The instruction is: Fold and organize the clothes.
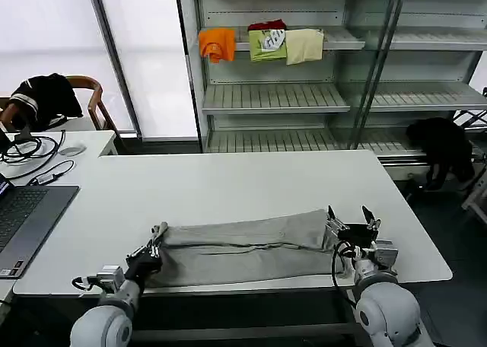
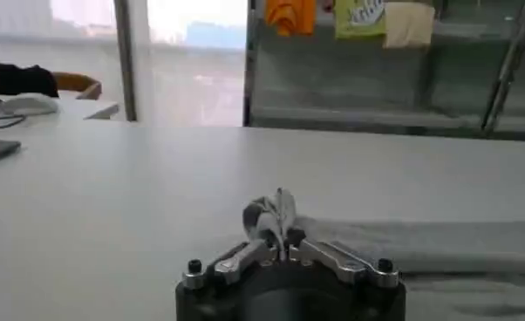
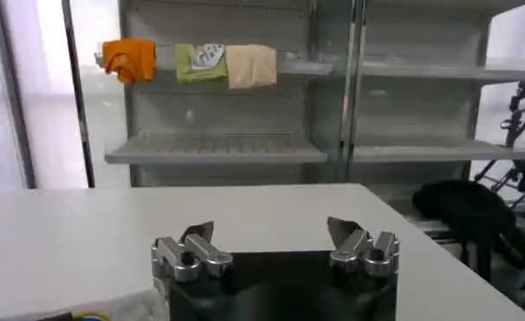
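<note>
- Lying flat on the white tabletop (image 1: 228, 187), the grey T-shirt (image 1: 243, 249) is folded into a long strip.
- Left gripper (image 1: 155, 240): jaws pinched on its end.
- Right gripper (image 1: 351, 218): jaws apart.

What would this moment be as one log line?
left gripper: shut on T-shirt | right gripper: open at its other end | T-shirt: folded strip on table

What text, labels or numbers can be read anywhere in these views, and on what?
None is legible.
Green folded garment on the shelf: a white printed patch, too blurred to read.
Laptop: small stickers near its front corner, too small to read.
Grey T-shirt, held at its left end by the left end effector: no print visible.
</note>
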`<state>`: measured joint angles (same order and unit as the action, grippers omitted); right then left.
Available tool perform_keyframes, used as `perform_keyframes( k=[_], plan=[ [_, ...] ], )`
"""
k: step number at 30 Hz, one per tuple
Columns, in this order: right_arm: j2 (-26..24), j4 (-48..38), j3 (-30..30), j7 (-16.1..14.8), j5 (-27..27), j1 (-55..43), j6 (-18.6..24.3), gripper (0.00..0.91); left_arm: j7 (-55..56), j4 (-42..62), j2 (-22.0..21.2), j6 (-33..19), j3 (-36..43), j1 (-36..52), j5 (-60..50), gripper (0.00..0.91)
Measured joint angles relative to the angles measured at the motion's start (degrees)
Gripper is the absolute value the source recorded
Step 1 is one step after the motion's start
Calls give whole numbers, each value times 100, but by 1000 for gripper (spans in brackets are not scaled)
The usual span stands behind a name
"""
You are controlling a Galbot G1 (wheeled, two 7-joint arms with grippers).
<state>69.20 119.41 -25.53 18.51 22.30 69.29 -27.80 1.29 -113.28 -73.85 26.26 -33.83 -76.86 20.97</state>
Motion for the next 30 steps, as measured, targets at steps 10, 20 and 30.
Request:
perform_keyframes(
  k=[10,20,30],
  plan=[
    [8,-16,31,1,24,-25,-18,907,-184,264,679,-172,-825,-188,442,0],
    [55,-30,88,-1,34,-75,-18,907,-279,990,1697,-192,-1929,-106,1014,0],
    [111,-68,177,-54,0,-194,-27,907,-194,960,2206,-64,-2547,-144,1294,0]
  ],
)
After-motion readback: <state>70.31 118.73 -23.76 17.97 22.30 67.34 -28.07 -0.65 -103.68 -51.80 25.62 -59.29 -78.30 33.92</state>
